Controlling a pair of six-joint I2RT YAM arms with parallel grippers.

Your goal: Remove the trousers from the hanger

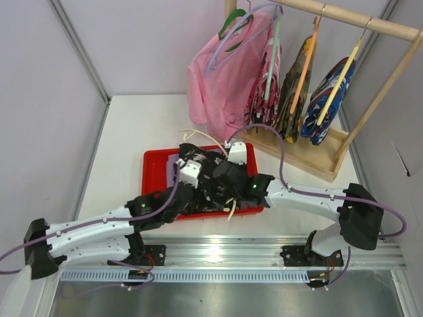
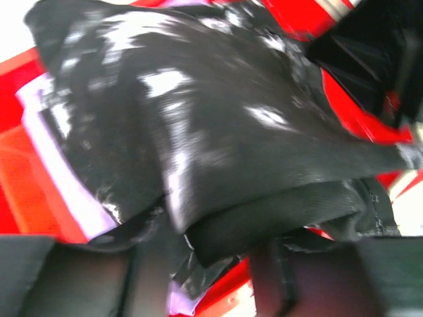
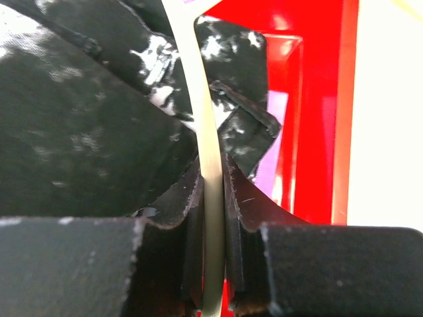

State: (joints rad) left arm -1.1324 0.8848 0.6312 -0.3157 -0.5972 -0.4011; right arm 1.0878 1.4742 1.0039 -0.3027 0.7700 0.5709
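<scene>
The black speckled trousers (image 1: 210,185) lie bunched inside the red tray (image 1: 155,165) on the counter (image 1: 125,132), over the lavender trousers (image 2: 69,181). The cloth looks light, limp and likely to slide, so a pinched fold should drag it off the stiff cream hanger (image 3: 198,99). Only the right wrist view shows the right tool (image 3: 213,264) clenched on that hanger. The left tool (image 2: 218,277) is blurred against the cloth, and it is partly open.

Black trousers (image 1: 205,157) fill the red tray (image 1: 152,173); table (image 1: 125,132) to its left seems open; wooden rack (image 1: 310,158) blocks far right.
</scene>
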